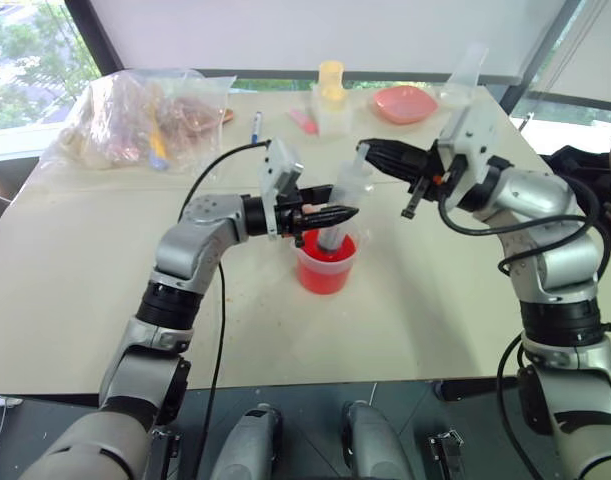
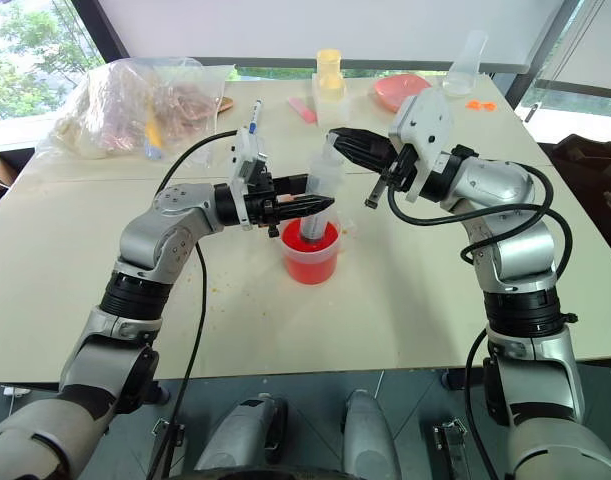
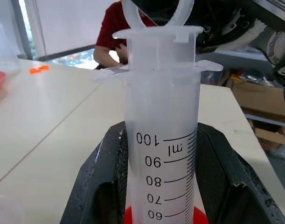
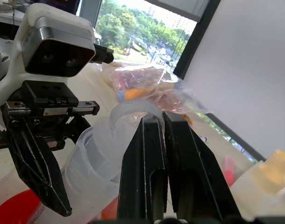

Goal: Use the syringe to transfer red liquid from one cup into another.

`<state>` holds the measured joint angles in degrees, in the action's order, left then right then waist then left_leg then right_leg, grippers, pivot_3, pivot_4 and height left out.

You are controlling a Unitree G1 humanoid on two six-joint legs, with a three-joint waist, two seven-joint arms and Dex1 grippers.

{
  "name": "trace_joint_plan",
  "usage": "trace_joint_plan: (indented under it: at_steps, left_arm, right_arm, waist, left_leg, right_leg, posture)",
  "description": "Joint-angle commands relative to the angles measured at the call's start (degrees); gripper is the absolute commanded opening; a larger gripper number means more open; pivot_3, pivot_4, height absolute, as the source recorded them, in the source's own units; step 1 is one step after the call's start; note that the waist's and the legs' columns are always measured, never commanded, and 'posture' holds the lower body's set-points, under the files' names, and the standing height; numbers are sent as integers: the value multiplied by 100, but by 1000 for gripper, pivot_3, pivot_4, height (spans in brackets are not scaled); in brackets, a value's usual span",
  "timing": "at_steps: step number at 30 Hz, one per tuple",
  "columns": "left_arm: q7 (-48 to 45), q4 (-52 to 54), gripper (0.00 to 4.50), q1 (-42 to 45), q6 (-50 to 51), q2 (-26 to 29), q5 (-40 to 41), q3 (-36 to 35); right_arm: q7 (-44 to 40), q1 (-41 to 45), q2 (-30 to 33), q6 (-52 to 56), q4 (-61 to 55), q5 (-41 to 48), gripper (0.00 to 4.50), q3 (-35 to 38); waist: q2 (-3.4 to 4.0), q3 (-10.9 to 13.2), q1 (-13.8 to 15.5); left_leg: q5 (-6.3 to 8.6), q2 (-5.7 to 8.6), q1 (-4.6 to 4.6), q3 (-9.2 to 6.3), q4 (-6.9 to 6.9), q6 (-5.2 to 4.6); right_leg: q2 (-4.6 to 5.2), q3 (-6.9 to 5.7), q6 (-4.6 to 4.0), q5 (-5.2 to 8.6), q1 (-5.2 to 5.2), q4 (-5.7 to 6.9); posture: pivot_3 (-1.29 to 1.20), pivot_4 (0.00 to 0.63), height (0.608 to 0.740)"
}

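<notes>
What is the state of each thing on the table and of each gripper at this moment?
syringe: upright, its lower end in the red cup, plunger pushed in
red cup: upright on the table, holds red liquid
left gripper: shut on the syringe barrel
right gripper: shut on the plunger's ring at the top
plastic bag: lying at the far left of the table, filled
blue pen: lying flat, untouched

From the head I am looking forward and down over both arms at the table point(image 1: 75, 290), the two eyes sharing nearly the same scene; the left wrist camera is sitting tight against the syringe point(image 3: 163, 154), looking level across the table; the right wrist camera is looking along its gripper point(image 4: 164, 140) at the syringe top; both wrist views and the head views are sharing the syringe.
</notes>
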<state>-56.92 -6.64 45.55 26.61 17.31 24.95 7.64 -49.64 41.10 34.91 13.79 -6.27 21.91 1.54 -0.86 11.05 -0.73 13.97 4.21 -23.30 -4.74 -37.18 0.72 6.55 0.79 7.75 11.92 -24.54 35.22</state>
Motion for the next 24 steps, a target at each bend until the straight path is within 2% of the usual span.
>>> trace_joint_plan:
  at_steps: [1, 13, 16, 21, 24]
  left_arm:
    - [-151, 94, 1474, -170, 42, -5, -77, 233]
    - [-86, 63, 1474, -109, 28, -63, -66, 153]
    - [-14, -26, 1474, 66, 42, -105, -2, 7]
    - [60, -5, 1474, 297, 155, -120, 108, -204]
    - [120, 27, 1474, 389, 240, -110, 163, -314]
  right_arm:
    - [314, 477, 197, -360, 112, -73, 59, 620]
    - [299, 425, 181, -334, 110, 30, 59, 607]
    - [140, 250, 200, -124, -60, 225, 925, 584]
    - [341, -83, 278, 35, -392, 163, 3493, 693]
    - [419, -522, 440, 466, -792, 560, 3493, 1117]
  waist:
    - [0, 0, 0]
    - [0, 0, 1]
    - [0, 0, 7]
    - [0, 0, 9]
    - [0, 0, 11]
  left_leg:
    - [0, 0, 0, 0, 0, 0]
    - [0, 0, 0, 0, 0, 0]
    - [0, 0, 0, 0, 0, 0]
    - [0, 1, -1, -1, 1, 0]
    - [0, 0, -1, -1, 2, 0]
  right_leg:
    - [0, 0, 0, 0, 0, 0]
    - [0, 0, 0, 0, 0, 0]
    - [0, 0, 0, 0, 0, 0]
    - [0, 0, 0, 0, 0, -1]
    - [0, -1, 0, 0, 0, -1]
  posture:
    - [0, 150, 740]
    - [0, 150, 740]
    - [0, 150, 740]
    - [0, 150, 740]
    - [0, 150, 740]
